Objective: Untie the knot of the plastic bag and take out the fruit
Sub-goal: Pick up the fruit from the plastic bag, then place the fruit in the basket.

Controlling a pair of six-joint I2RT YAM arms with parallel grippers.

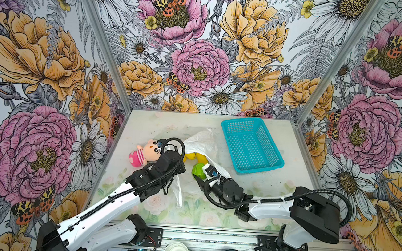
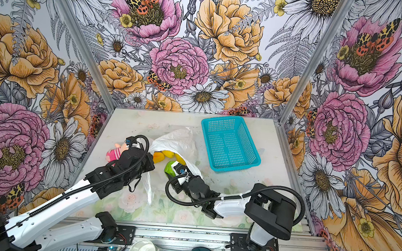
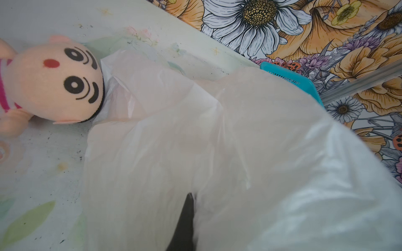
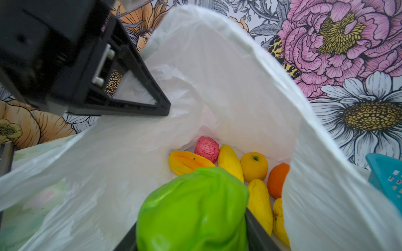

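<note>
Three floral walls [image 1: 200, 57]; pale, perhaps scuffed tabletop [image 1: 146, 126] under plastic bag [image 1: 201, 140]

Both top views are looking steeply down from high over the front edge, taking in the whole counter [image 1: 264, 185]. The left wrist camera is sitting close over the plastic bag [image 3: 195, 130]. The right one is peering into its mouth at the fruit [image 4: 254, 166] (both are catching a corner of the basket [image 3: 304, 87]).
</note>
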